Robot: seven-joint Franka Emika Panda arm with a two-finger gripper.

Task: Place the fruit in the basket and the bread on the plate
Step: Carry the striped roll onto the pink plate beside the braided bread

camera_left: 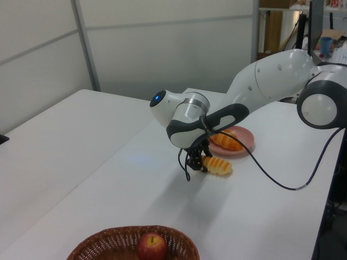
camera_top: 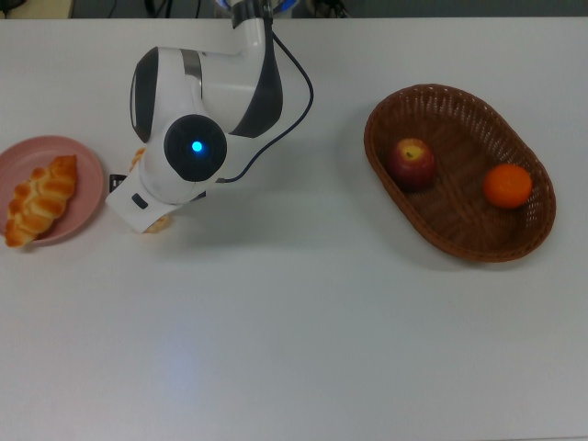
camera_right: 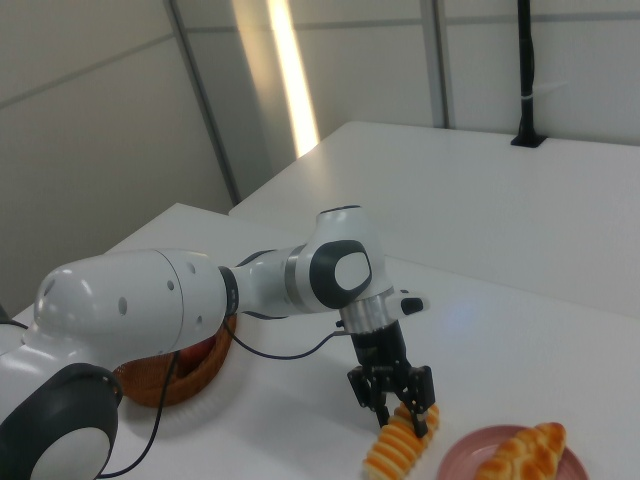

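Count on the white counter point(camera_top: 322, 331): two pieces of fruit, namely one dark red apple with a yellow patch point(camera_top: 411, 163) and one bright orange mandarin point(camera_top: 508, 186). Two golden-brown pastries: one braided, with pointed ends point(camera_top: 39, 200), and one ridged with cross stripes point(camera_right: 397, 440), mostly covered by the arm in the top view. One oval brown woven wicker basket point(camera_top: 459, 241). One round pink plate point(camera_top: 18, 156). One white robot arm point(camera_top: 197, 101) carrying one black two-finger tool point(camera_right: 398, 402).

Even, bright light fell from overhead — my arm point(camera_top: 197, 110) cast only a faint shadow on the white table point(camera_top: 303, 322), which showed a pale sheen.
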